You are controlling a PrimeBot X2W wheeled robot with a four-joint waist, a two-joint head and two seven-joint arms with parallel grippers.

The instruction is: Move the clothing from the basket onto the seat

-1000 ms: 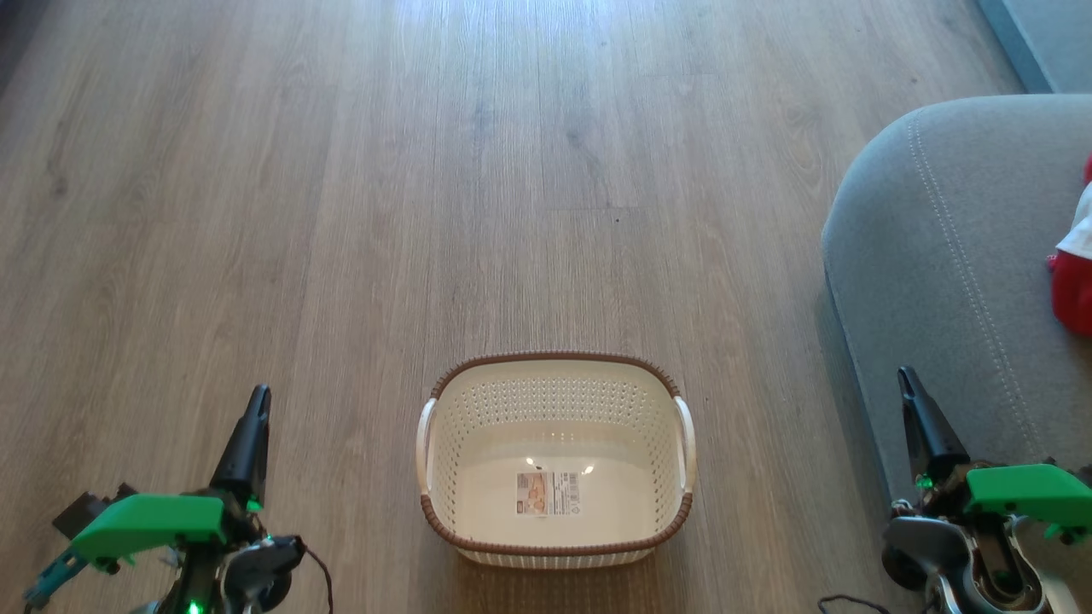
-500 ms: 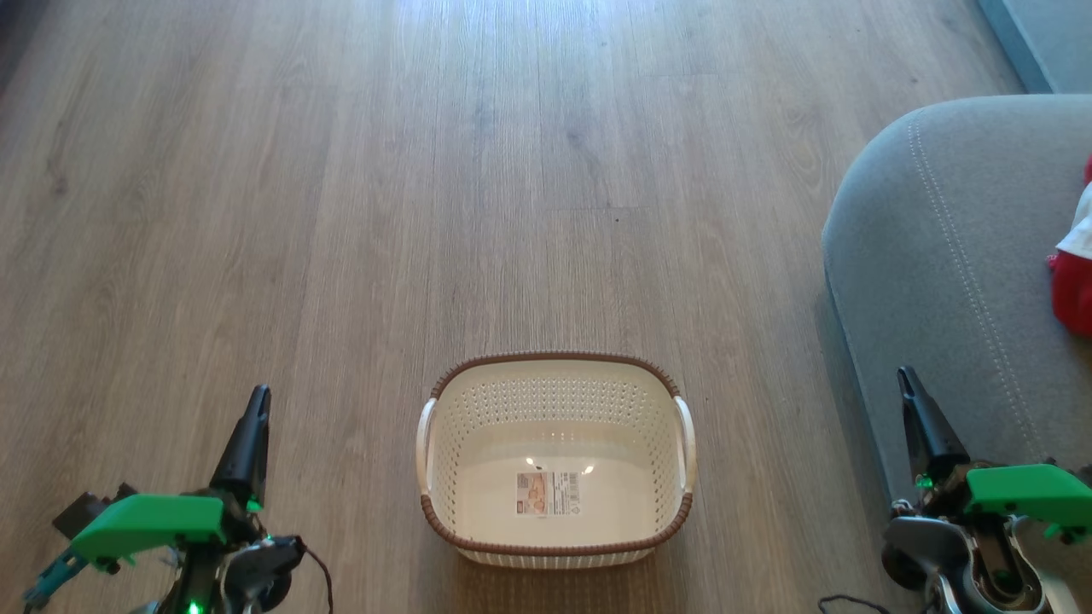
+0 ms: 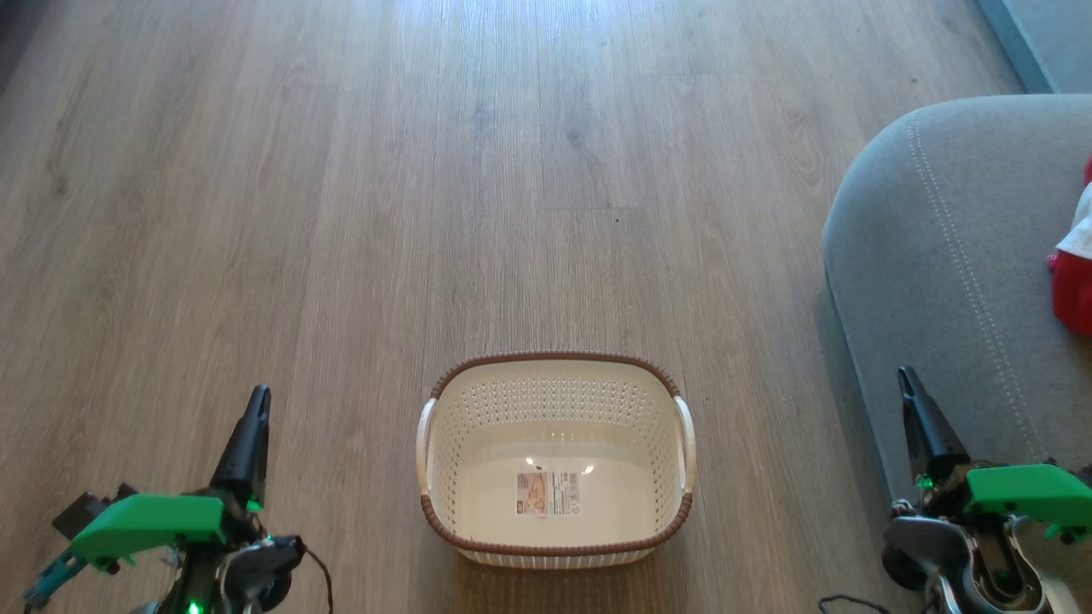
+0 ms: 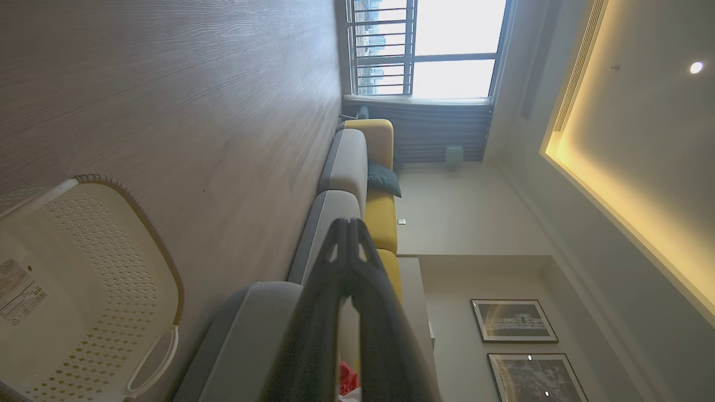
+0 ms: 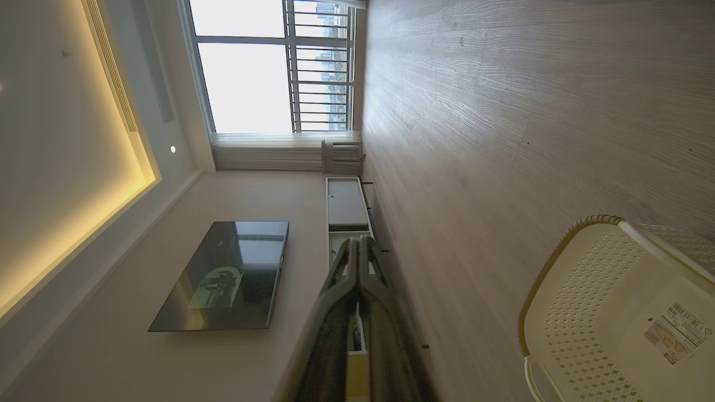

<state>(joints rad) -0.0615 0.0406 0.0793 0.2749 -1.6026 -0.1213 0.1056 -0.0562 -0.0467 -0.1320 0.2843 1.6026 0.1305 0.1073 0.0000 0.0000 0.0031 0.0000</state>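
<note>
Two closed grippers frame my head view. The left gripper (image 3: 258,394) sits low at the left over the wood floor (image 3: 341,170). The right gripper (image 3: 904,377) sits low at the right, in front of the edge of the grey seat (image 3: 938,256). Each has its fingers pressed together at the tips and grips nothing.

Between them the basket (image 3: 553,356) stands on the floor, a paper label (image 3: 547,493) on its bare bottom. The clothing (image 3: 1073,281), red with a white band, lies on the seat at the far right edge of my picture. It is well apart from the left gripper and nearer the right one, touching neither.

My left wrist camera adds the sofa running on toward a window (image 4: 424,50), a yellow backrest (image 4: 371,139), framed pictures (image 4: 514,321) on the wall, and a scrap of red behind its own fingers. My right wrist camera faces the other way, to a television (image 5: 223,276) and a low cabinet (image 5: 346,204), with the basket at its lower right.
</note>
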